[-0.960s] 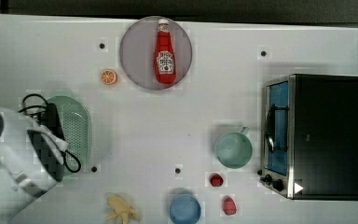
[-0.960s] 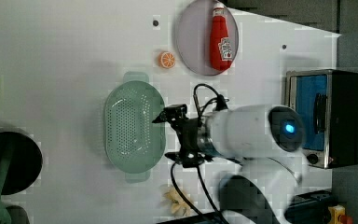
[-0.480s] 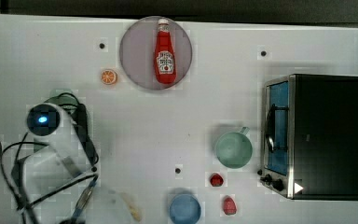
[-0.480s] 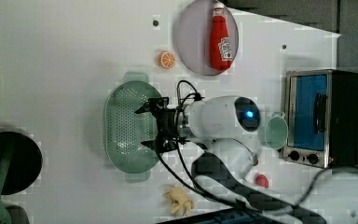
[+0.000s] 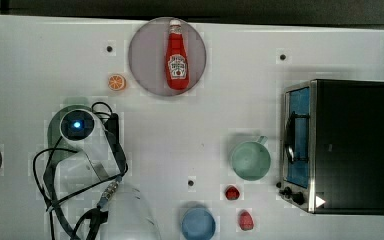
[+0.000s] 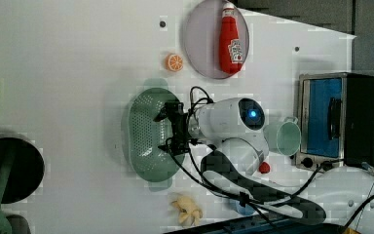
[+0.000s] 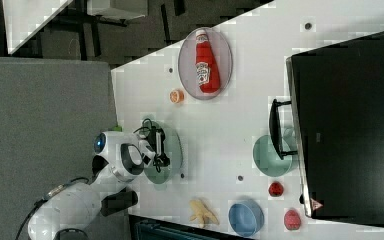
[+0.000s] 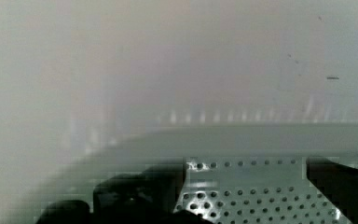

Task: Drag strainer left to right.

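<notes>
Jaws spread wide, the black gripper (image 6: pixel 171 128) hangs over the pale mint-green oval plastic strainer (image 6: pixel 145 131) on the white table (image 6: pixel 78 73), holding nothing.

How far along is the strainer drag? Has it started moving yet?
Done: the hand is open and down over the strainer's perforated bowl. In hand: it sits low inside, fingers spread above the holes. Left: the rest of the drag; the strainer lies at the top view's left, far from the mint cup.
</notes>
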{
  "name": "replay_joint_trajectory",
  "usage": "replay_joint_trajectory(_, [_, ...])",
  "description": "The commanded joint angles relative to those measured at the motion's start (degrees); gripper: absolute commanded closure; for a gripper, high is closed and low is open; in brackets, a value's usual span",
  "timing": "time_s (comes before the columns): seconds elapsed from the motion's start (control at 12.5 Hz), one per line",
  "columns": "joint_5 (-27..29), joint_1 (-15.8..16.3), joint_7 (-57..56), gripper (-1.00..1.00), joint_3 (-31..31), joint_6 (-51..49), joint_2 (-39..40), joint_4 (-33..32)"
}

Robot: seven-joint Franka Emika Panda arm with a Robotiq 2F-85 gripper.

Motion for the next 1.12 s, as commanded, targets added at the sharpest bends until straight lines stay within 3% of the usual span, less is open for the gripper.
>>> replay_joint_trajectory(0.08, [-0.24,0.47,2.77,-1.00,-1.87,-0.93,-3.10,-0.37])
replay_joint_trajectory(0.56, [-0.24,-0.94,1.31,-1.00,-8.01,-0.29,-9.81,-8.02])
replay_joint_trajectory(1.12, [-0.24,-3.60,-10.64,-1.00,-16.74,0.62,-13.26,-12.73])
